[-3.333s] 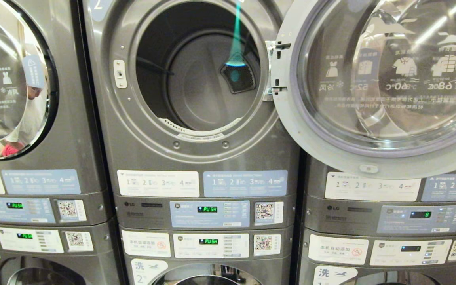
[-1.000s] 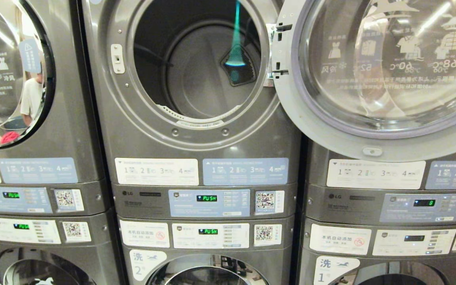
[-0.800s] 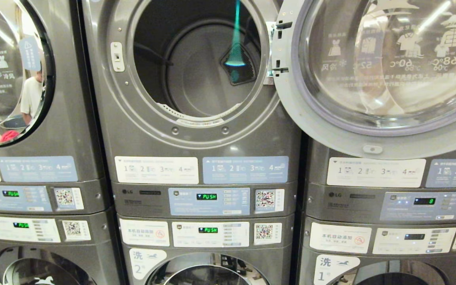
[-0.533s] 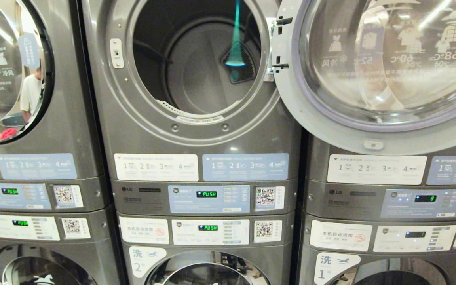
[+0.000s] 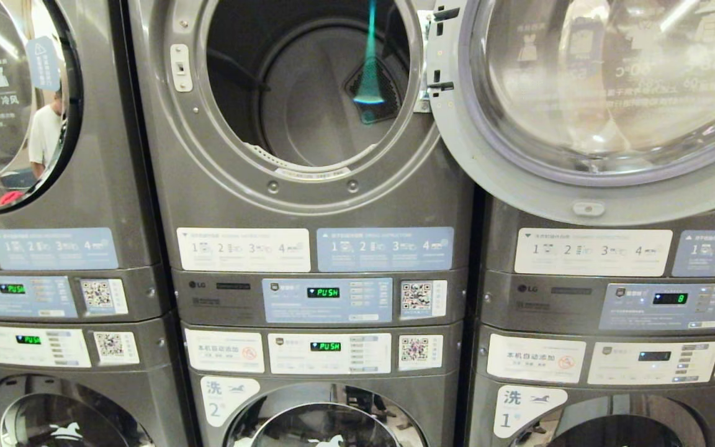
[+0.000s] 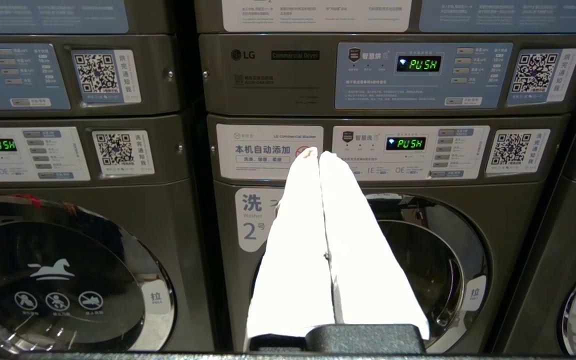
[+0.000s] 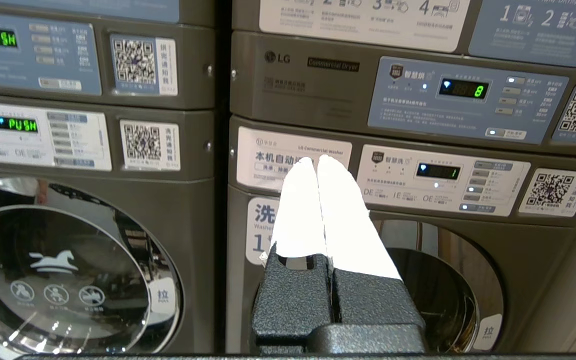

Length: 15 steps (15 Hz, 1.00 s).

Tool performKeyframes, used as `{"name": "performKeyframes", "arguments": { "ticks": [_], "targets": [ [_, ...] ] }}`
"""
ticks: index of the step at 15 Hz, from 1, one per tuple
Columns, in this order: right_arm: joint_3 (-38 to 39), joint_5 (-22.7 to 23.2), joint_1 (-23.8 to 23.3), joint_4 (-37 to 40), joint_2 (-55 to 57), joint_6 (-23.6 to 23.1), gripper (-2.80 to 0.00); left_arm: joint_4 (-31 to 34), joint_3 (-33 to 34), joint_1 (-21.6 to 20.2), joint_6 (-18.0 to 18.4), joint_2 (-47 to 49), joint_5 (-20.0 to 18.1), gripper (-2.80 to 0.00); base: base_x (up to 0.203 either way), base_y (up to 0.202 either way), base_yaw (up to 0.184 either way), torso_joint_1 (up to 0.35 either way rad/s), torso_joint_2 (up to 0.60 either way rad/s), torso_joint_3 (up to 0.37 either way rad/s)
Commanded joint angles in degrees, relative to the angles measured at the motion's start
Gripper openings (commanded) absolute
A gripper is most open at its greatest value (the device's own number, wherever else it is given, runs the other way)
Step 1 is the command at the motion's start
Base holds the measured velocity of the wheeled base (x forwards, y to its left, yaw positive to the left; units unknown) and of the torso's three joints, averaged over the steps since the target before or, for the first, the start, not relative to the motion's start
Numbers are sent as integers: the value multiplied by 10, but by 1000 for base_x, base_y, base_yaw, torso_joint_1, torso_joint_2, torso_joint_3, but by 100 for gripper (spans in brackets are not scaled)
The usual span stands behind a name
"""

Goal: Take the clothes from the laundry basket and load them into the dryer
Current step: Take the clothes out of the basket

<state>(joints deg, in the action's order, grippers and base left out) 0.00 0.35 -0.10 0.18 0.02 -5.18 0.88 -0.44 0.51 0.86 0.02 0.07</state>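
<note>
The middle dryer stands open, its grey drum bare apart from a dark vent and a teal streak of light. Its round glass door is swung out to the right, in front of the neighbouring machine. The laundry basket and the clothes are out of view. Neither arm shows in the head view. My left gripper is shut and empty, its white fingers pointing at washer 2 below the dryer. Facing washer 1, my right gripper is also shut and empty.
Stacked grey machines fill the view, with closed round doors to the left and washers below. Control panels with green displays run across the middle. The left door's glass reflects a person.
The whole head picture has slid upward, so the camera has dipped. More of the lower washer doors shows now. The dryer and its door have not moved.
</note>
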Motion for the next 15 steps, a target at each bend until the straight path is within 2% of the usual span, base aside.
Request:
{"name": "performKeyframes", "arguments": {
  "ticks": [1, 15],
  "targets": [
    [1, 0, 0, 0, -1, -1, -280, 0, 0, -1, 0, 0, 0, -280, 0, 0, 0, -136, 310, 166],
    [1, 2, 0, 2, -1, -2, -280, 0, 0, -1, 0, 0, 0, -280, 0, 0, 0, -144, 332, 185]
  ]
}}
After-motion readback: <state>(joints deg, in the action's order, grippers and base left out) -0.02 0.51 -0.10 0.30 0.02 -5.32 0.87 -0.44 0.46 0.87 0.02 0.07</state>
